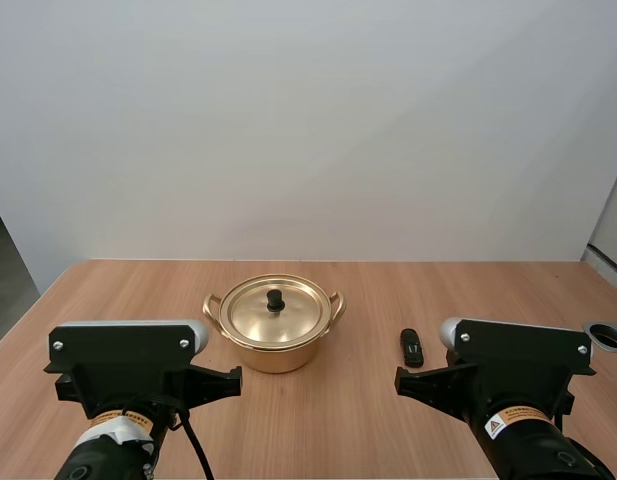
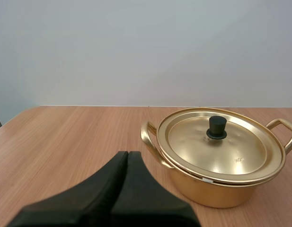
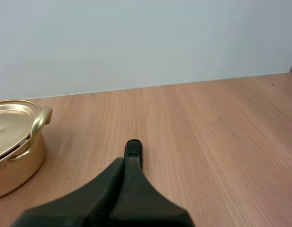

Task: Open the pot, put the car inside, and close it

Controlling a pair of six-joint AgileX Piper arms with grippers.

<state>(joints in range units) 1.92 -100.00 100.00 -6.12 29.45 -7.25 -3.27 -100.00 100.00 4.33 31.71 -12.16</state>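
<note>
Opening is pending: the lid (image 1: 275,312) sits on the pot (image 1: 276,352), the car (image 1: 412,347) on the bench (image 1: 318,430) nearby. The left end effector (image 2: 128,156) and right end effector (image 3: 125,161) are pressed together; spreading onto the knob (image 1: 275,298) is required.

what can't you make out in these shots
- Pot contents: the lid covers it in every view.
- Car: too small in the high view for detail. In the right wrist view its near end is hidden behind the right fingers.
- Pot's far side in the right wrist view: cut off by the frame edge.
- Grey ring by the right arm: high view, cut off by the frame edge, unidentifiable.
</note>
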